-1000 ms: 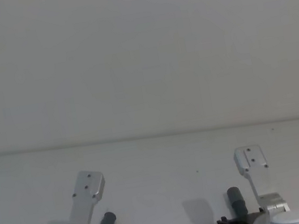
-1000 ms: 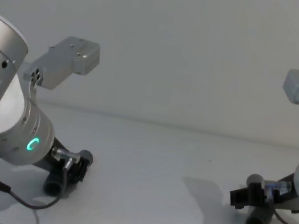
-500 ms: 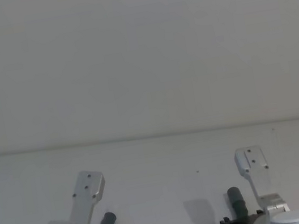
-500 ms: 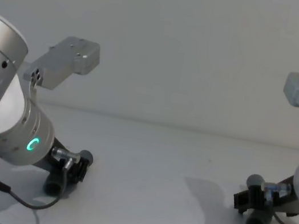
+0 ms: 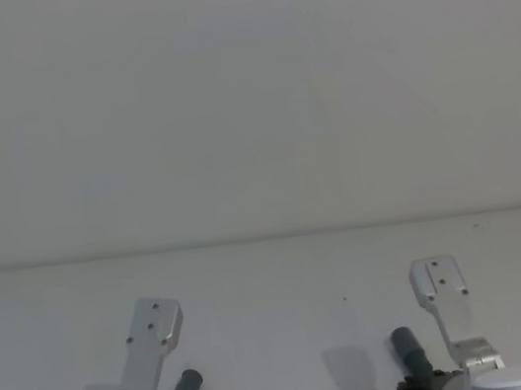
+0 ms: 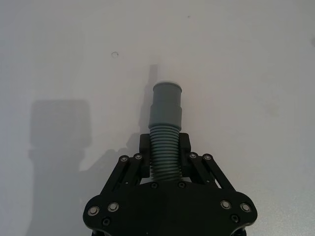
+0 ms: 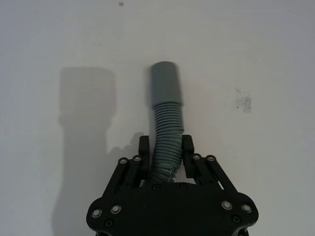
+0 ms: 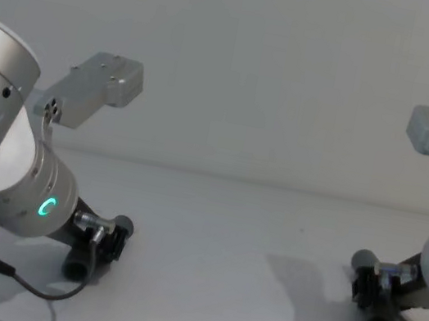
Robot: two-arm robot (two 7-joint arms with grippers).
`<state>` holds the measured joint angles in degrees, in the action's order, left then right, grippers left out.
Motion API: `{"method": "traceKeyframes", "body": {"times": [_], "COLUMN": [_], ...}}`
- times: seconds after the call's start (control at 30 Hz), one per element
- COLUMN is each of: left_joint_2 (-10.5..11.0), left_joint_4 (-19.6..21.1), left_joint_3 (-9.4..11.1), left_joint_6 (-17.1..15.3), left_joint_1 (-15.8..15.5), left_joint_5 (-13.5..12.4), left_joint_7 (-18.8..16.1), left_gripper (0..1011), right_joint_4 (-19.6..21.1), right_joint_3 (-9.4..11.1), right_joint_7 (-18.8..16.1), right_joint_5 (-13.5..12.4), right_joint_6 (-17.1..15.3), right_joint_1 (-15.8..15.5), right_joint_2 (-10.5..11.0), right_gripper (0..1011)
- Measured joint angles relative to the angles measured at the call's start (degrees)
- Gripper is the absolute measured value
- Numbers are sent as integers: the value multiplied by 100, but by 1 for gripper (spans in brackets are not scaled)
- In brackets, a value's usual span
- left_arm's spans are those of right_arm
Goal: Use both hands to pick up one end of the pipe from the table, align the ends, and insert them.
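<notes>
Two-handedly clamping, not yet joining: the pale-tipped dark grey ribbed plastic pipe piece (image 6: 166,105) in the left black two-fingered gripper (image 6: 166,147), the socket-cuffed piece (image 7: 165,83) in the right gripper (image 7: 166,147), well apart, low by the white-grey table's (image 8: 210,234) near edge. Next, probably lifting, turning cuffs face to face. Minding the dark cable (image 8: 42,291) at its left corner.

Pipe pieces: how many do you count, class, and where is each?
2. First pipe piece: in the jaws of the left gripper. Second pipe piece: in the jaws of the right gripper.
</notes>
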<state>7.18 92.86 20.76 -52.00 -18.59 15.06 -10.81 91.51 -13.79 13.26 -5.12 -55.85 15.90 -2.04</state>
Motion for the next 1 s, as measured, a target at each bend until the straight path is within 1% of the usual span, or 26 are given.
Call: {"method": "traceKeyframes", "body": {"times": [0.03,0.1,0.13,0.2,0.3,0.73,0.93,1.0], "left_joint_2": [0,0,0,0,0,28,182,263], "left_joint_4": [0,0,0,0,0,-11,-43,-43], "left_joint_3": [0,0,0,0,0,18,142,216], "left_joint_6": [0,0,0,0,0,4,94,150], "left_joint_1": [0,0,0,0,0,-26,-132,-201], "left_joint_5": [0,0,0,0,0,-10,-71,-98], "left_joint_7": [0,0,0,0,-1,45,249,346], "left_gripper": [301,301,301,301,301,301,301,301], "right_joint_4": [-1,-3,-4,-5,-7,-9,-7,-7], "right_joint_3": [1,3,3,4,6,10,11,10], "right_joint_7": [0,0,0,0,0,0,0,0], "right_joint_5": [1,2,2,2,3,3,3,4], "right_joint_6": [-1,-3,-4,-5,-6,-11,-12,-12], "right_joint_1": [0,0,0,0,-1,0,0,0], "right_joint_2": [0,-1,-2,-3,-4,-8,-8,-8], "right_gripper": [345,297,297,255,236,232,226,225]}}
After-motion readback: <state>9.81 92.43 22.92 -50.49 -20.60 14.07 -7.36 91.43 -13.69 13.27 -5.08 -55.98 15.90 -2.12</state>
